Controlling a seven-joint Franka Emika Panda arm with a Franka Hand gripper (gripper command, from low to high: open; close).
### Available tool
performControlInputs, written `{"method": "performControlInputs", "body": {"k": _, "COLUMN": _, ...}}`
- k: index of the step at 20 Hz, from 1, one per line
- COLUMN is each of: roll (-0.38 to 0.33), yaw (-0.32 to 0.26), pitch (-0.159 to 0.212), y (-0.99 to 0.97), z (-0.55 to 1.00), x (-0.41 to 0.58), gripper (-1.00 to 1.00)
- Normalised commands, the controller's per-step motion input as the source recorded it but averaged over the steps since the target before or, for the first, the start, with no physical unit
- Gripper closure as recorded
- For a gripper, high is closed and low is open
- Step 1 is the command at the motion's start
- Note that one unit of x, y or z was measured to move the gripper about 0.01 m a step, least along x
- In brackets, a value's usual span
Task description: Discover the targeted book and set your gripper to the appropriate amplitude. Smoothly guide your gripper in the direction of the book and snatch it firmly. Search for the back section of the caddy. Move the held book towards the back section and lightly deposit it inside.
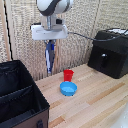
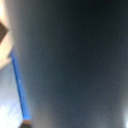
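Note:
My gripper (image 1: 50, 44) hangs high above the wooden table (image 1: 95, 102), shut on the top of the book (image 1: 49, 59). The book is thin and dark navy with a light edge, and it hangs upright in the air, up and to the exterior view's left of the red cup. The black fabric caddy (image 1: 30, 85) stands at the exterior view's lower left. Its back section (image 1: 12, 75) lies beyond the inner divider, down and to the left of the book. In the wrist view a dark blurred surface, the book (image 2: 75, 60), fills nearly the whole frame, with a blue strip along one side.
A red cup (image 1: 68, 75) and a round blue bowl (image 1: 68, 89) sit on the table, below and right of the book. A hard black box (image 1: 110, 52) stands at the exterior view's right. A woven screen forms the backdrop.

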Motion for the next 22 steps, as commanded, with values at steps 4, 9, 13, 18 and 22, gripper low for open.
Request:
{"method": "performControlInputs", "body": {"k": 4, "roll": 0.003, "yaw": -0.362, "pitch": -0.019, "y": 0.0, "z": 0.68, "x": -0.024, "gripper": 1.0}}
{"method": "performControlInputs", "body": {"k": 9, "roll": 0.111, "yaw": -0.33, "pitch": -0.021, "y": 0.0, "z": 0.57, "x": -0.043, "gripper": 1.0}}
{"method": "performControlInputs", "body": {"k": 13, "roll": 0.154, "yaw": -0.245, "pitch": -0.001, "y": 0.15, "z": 0.52, "x": -0.019, "gripper": 1.0}}
{"method": "performControlInputs", "body": {"k": 18, "roll": 0.12, "yaw": -0.144, "pitch": 0.0, "y": 0.42, "z": 0.56, "x": -0.012, "gripper": 1.0}}
{"method": "performControlInputs", "body": {"k": 22, "roll": 0.114, "yaw": -0.125, "pitch": 0.0, "y": 0.5, "z": 0.61, "x": -0.004, "gripper": 1.0}}
